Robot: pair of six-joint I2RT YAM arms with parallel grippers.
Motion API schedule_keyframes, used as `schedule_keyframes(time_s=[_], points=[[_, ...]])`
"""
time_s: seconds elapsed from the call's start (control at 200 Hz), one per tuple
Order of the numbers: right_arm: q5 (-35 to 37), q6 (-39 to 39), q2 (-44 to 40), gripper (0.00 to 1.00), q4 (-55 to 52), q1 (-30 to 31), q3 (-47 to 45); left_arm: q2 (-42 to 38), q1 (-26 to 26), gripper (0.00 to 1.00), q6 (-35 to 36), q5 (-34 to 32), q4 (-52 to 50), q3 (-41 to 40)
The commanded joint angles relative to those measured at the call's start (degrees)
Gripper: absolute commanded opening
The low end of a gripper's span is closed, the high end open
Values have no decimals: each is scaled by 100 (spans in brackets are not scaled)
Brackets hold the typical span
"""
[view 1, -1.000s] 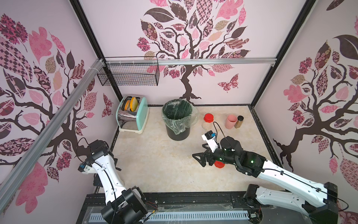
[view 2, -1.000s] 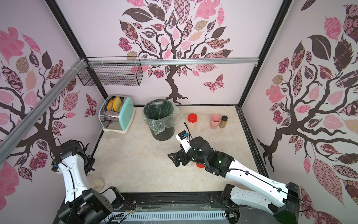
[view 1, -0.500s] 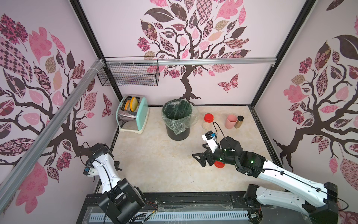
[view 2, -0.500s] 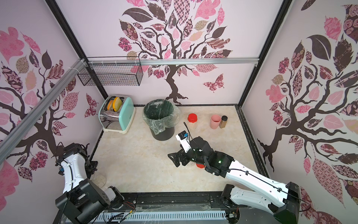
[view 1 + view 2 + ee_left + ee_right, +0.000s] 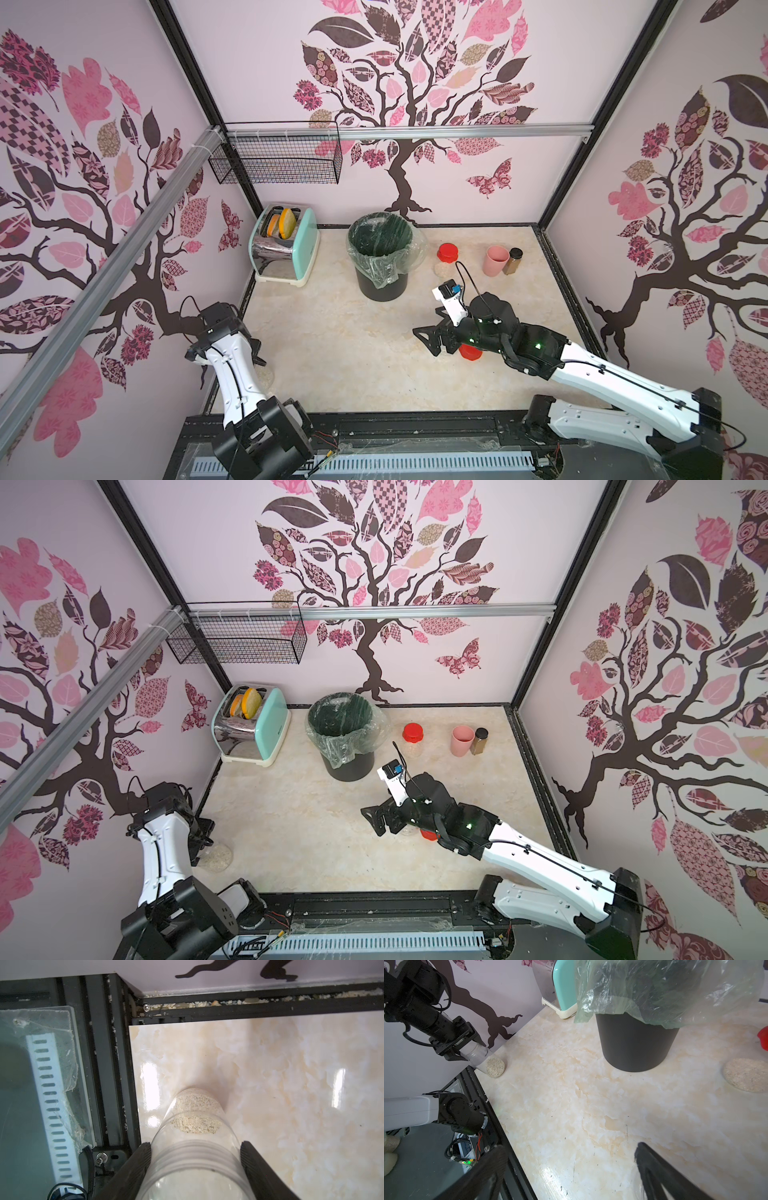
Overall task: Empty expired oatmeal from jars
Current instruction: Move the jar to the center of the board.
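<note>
While the open jar [image 5: 266,376] is gripped at the tabletop's [image 5: 353,353] front-left corner, the right gripper [image 5: 432,338] is spread wide.
Both top views: a loose red lid [image 5: 471,353] is seen under the right arm [image 5: 582,374]. Left wrist: the left gripper [image 5: 195,1147] is clamped on the open jar, oatmeal [image 5: 195,1105] at its bottom. Right wrist: that jar is seen tilted.

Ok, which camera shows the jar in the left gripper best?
The left wrist view: it shows the jar close up, clamped in the left gripper, oatmeal at its base. The right wrist view shows it small, side-on; both top views only its base.
</note>
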Motion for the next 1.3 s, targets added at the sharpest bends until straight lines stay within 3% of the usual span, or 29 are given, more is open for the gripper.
schedule_keyframes(time_s=[0.0,0.14,0.275,0.52,0.79,0.975,1.29], points=[[189,-61,35,100,-95,36,166,-86,-368,40,97,434,224,-149],[332,-72,140,100,-66,38,184,-273,-1157,37,56,405,197,-162],[459,-18,279,100,26,28,158,-271,-2638,36,-396,-3,108,-36],[654,-213,515,100,201,-17,79,159,-4837,37,-848,-492,-258,611],[767,-240,489,100,643,-243,-255,858,-6685,41,-1447,-369,-131,985],[815,-277,662,100,887,-371,-325,1192,-7278,42,-1627,-152,252,1042],[618,-308,989,100,1087,-533,-320,1360,-7768,47,-1865,-52,680,872]])
